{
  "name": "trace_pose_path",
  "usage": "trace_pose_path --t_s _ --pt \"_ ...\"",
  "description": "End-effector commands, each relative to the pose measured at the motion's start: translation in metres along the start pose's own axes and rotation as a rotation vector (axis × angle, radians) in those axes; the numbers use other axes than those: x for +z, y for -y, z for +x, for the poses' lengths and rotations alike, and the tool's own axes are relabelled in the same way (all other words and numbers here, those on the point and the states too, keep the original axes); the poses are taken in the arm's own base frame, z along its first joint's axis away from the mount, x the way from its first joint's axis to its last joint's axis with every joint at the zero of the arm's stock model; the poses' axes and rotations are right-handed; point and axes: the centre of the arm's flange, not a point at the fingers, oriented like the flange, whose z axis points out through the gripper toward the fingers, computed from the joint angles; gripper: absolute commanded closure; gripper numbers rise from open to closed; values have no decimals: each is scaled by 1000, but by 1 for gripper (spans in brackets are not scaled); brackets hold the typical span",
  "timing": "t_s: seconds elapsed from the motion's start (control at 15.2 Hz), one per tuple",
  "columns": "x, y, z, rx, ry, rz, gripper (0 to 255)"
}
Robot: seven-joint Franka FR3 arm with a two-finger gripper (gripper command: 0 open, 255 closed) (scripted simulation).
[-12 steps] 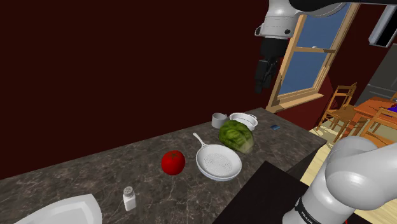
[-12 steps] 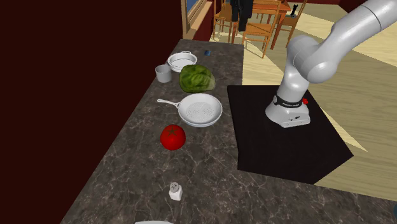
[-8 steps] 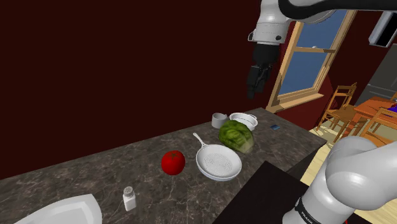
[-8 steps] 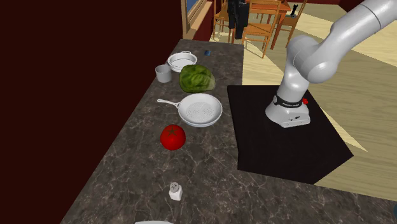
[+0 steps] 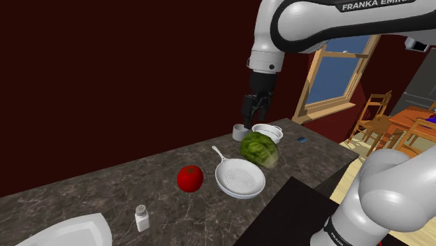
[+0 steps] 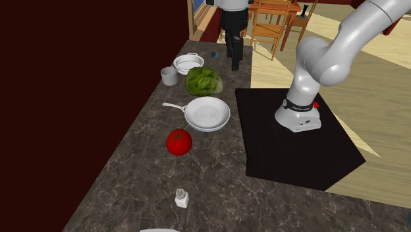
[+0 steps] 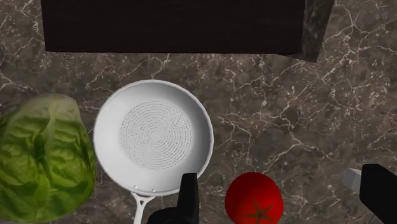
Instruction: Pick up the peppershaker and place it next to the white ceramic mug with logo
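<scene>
Peppershaker (image 5: 142, 219) stands upright, cap up — gripper (image 5: 251, 123) hangs agape, well apart from it.

Bright, sharp-edged sunlight in patches, brightest on the pale floor.

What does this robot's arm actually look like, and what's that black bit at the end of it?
The arm is rounded, glossy white tube sections joined by dark rings, with FRANKA EMIKA lettered in white on a dark band. Its end piece is an all-black gripper with two slim jaws. The base carries a small red button.
</scene>
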Motion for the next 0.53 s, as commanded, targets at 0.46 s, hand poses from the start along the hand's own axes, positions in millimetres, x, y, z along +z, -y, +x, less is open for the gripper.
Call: trace_pose_path --t_s 0.46 --pt "80 67 57 31 23 32 0"
